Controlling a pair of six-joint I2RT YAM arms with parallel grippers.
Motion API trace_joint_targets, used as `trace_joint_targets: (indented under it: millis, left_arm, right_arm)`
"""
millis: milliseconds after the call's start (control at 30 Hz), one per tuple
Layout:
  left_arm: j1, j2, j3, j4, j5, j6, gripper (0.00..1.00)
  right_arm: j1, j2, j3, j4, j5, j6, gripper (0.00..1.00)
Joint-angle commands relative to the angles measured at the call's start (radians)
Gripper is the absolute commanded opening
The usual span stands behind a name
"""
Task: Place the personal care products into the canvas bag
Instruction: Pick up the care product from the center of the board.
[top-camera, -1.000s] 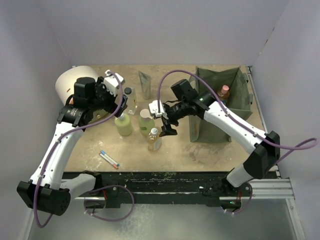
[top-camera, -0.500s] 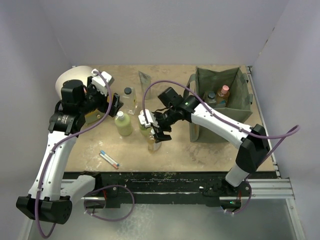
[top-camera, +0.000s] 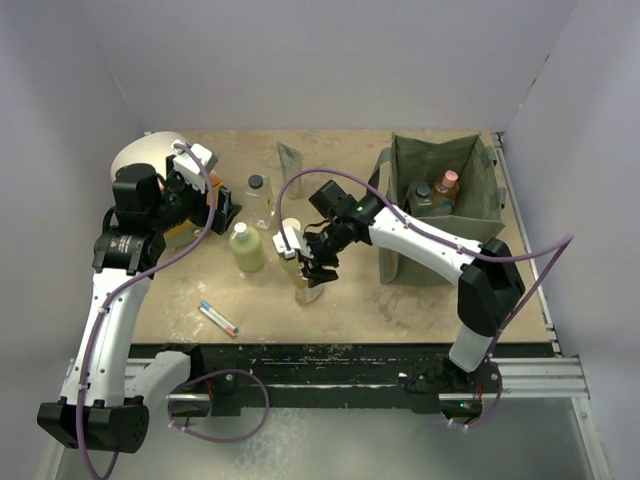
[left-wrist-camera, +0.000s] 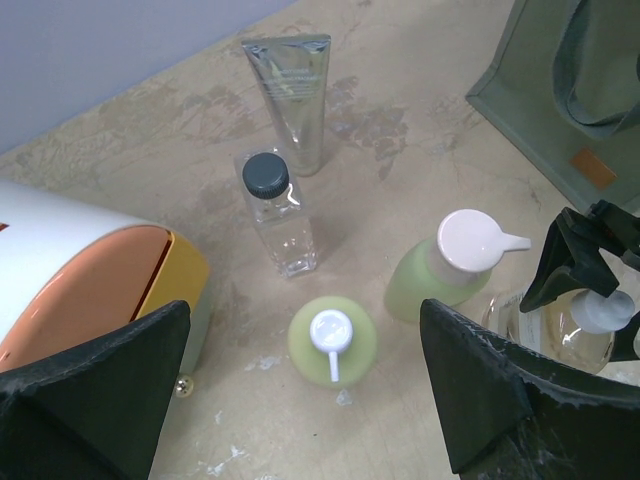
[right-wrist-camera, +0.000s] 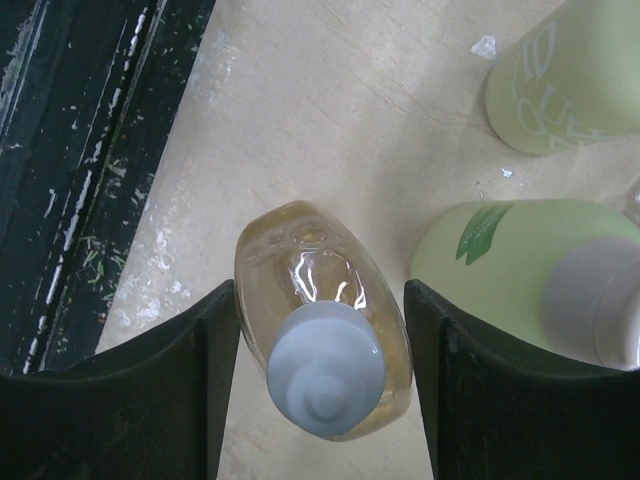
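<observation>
Top external: the right pincer (top-camera: 308, 268) is lowered over the amber bottle (top-camera: 309, 288), standing upright on the bench (top-camera: 400, 305); the canvas bag (top-camera: 440, 215) lies at three o'clock.

Left wrist: the left pincer (left-wrist-camera: 300, 385) is spread wide, empty, farther off.

Right wrist: the open jaws flank the bottle without contact; its long axis is vertical, cap up.

Glossy clear plastic amber bottle (right-wrist-camera: 322, 318), shiny silver tube (left-wrist-camera: 293, 95), matt olive canvas bag (top-camera: 445, 205), worn tabletop (top-camera: 350, 300)

Amber bottle (right-wrist-camera: 322, 318), grey cap; pale green bottles (left-wrist-camera: 332, 340); olive canvas bag (top-camera: 440, 215); silver tube (left-wrist-camera: 293, 87).
</observation>
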Motion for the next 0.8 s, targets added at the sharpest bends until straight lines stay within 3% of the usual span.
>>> trace_joint_targets:
  millis: [0,267,500,767]
  left_arm:
    - [0.007,-0.019,-0.017,0.052,0.03,-0.018,0.99]
    - [0.007,-0.022,-0.03,0.06,0.033,-0.014,0.99]
    - [0.008,-0.033,-0.032,0.062,0.022,-0.013,0.99]
    - [0.007,-0.042,-0.039,0.062,0.026,-0.012,0.99]
  right_arm:
    - [0.008,-0.007,-0.031,0.046,0.019,0.083,0.61]
    - [0.008,-0.104,-0.18,0.245,0.08,0.329,0.5]
    - [0.008,-0.095,-0.21,0.274,0.08,0.392,0.68]
    - [0.006,-0.118,-0.22,0.259,0.02,0.352,0.72]
